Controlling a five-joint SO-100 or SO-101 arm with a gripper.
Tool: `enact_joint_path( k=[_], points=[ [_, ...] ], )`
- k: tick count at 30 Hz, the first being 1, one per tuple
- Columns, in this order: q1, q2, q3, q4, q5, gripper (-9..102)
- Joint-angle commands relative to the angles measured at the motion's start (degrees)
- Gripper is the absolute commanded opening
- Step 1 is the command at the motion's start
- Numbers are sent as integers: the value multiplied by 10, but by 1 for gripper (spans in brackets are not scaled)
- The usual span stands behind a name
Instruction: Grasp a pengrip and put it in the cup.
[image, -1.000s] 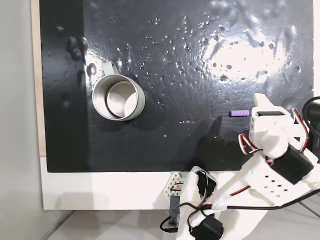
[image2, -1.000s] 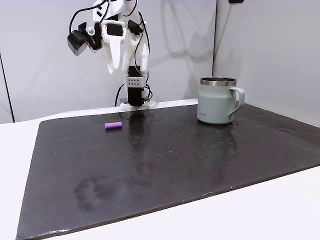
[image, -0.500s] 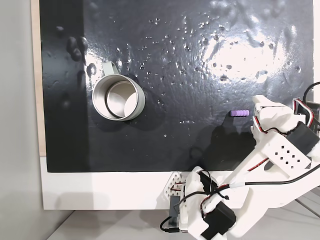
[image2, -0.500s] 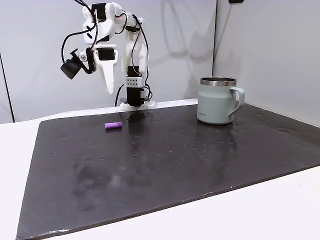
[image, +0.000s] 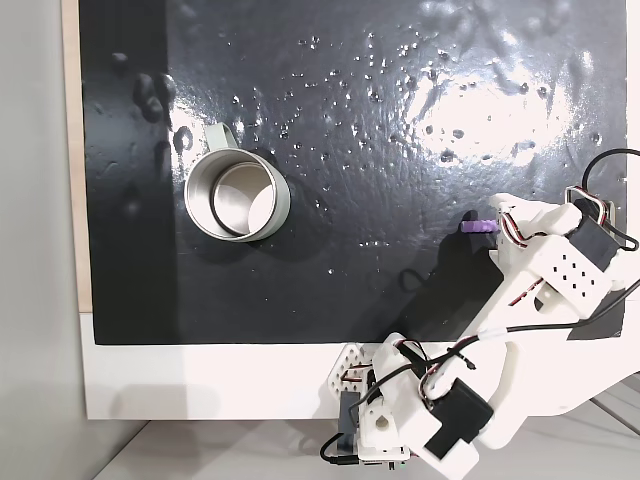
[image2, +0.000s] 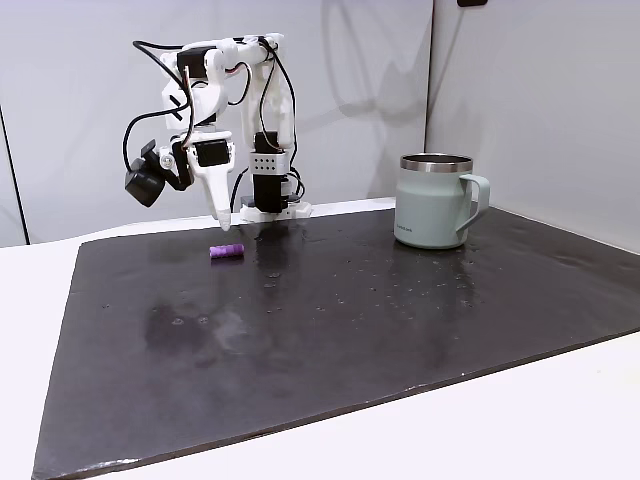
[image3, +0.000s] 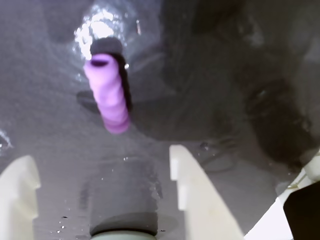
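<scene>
A: Jaws (image3: 100, 175) spread wide in the wrist view, two pale fingertips (image3: 186, 175) low in the frame, nothing pinched between them.

B: And the pengrip (image3: 106, 95)?

A: Lying just beyond the tips, upper left of centre in the wrist view, one hollow end turned toward the top of the frame. Flat on the dark mat (image3: 215, 75), apart from both fingers.

B: From the side?

A: Jaws (image2: 222, 222) pointing down, left of centre, tips just above the pengrip (image2: 226, 251) and slightly behind it. Hard to tell whether any contact there.

B: From above?

A: Pengrip (image: 478, 226) at right of centre, its right end hidden under the white arm (image: 545, 275). Jaws themselves not made out in that view.

B: The cup (image2: 435, 200)?

A: Upright, right of centre in the side view, handle to the right, well apart from the pengrip. In the view from above, cup (image: 235, 194) at left of centre, shiny inside, handle toward the upper left. Black mat (image: 330, 120) over a white tabletop (image: 200, 385); arm base (image: 385, 420) at the lower edge.
</scene>
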Motion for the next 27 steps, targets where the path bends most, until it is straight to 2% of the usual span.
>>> enact_joint_path(
  k=[1,15,25,27],
  points=[
    [4,-11,-4,-18,-1,25],
    [-4,-89,6,-76,-2,20],
    [-2,-123,6,-97,-6,8],
    [-2,-125,6,-98,-5,3]
  ],
)
